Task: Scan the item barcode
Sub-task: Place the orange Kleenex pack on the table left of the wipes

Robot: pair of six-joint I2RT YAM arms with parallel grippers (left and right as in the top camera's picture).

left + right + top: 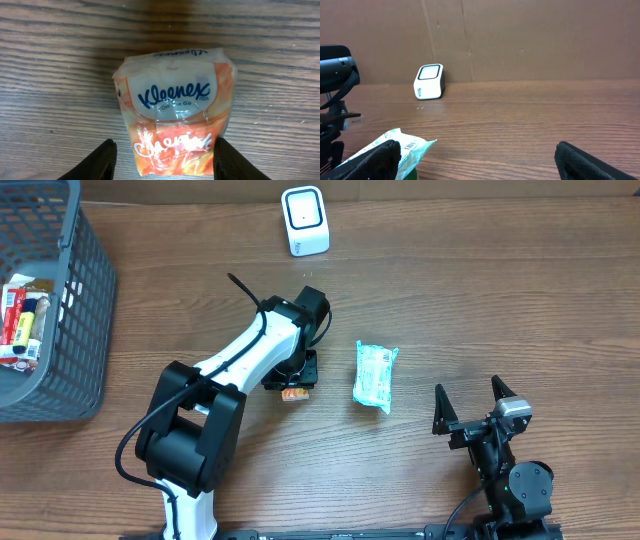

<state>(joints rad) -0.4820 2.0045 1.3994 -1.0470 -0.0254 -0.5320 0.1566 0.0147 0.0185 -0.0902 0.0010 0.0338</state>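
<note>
Wood-grain table (500,290) carries all items. The orange Kleenex pack (294,393) lies flat just left of frame centre in the overhead view, directly below the head of the left arm (250,345), which reaches in from the lower left. In the left wrist view the pack (175,115) fills the centre, label side up, its orange end toward the bottom edge. The left gripper (164,142) straddles that end at a medium opening: bare wood shows between the left finger (97,162) and the pack, while the right finger (232,162) stands at the pack's edge; contact there cannot be confirmed, and the pack rests on the table. A green pack (375,376) lies right of the Kleenex pack, apart from it. The right gripper (467,385) sits at lower right, jaws spread wide and holding nothing; in its wrist view the green pack (395,145) lies beside the left-hand finger (375,160). The white scanner (305,220) stands at top centre, well apart from both packs. A grey basket (90,310) at upper left holds small packaged items too small to identify.
</note>
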